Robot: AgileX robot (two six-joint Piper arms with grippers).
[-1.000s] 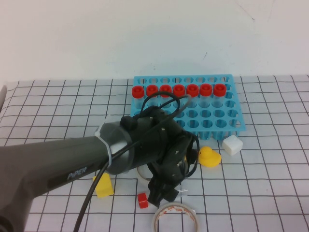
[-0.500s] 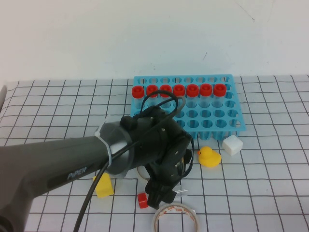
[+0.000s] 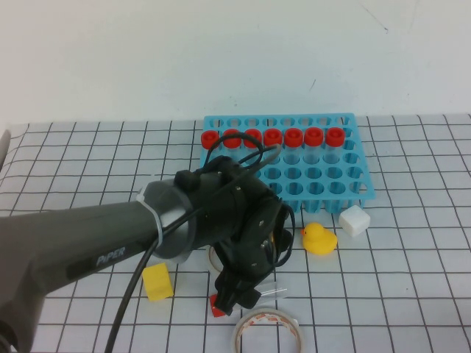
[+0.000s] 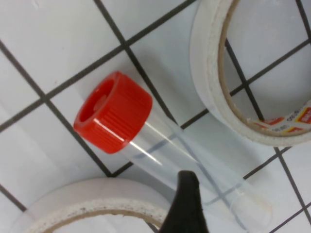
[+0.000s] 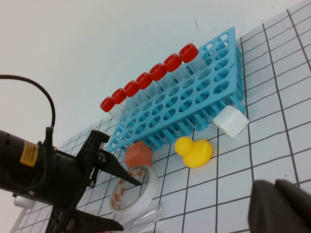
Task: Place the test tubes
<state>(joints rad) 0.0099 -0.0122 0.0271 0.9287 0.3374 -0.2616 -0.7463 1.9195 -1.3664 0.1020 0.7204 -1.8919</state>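
Your test tube (image 3: 217, 306) lies flat at lower centre, cap pointing left, between the open fingers of your left gripper (image 3: 241, 296); right gripper (image 5: 276, 196) closed, well apart.

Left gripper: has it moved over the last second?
Yes: left gripper shifted slightly left, away from the yellow duck; right gripper hangs shut, farther right.

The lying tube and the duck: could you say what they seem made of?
Tube: see-through with glossy highlights, likely clear plastic; ribbed red cap, probably plastic. Duck: smooth yellow, perhaps rubber or vinyl. Left gripper open above the tube; right gripper shut, outside the high view.
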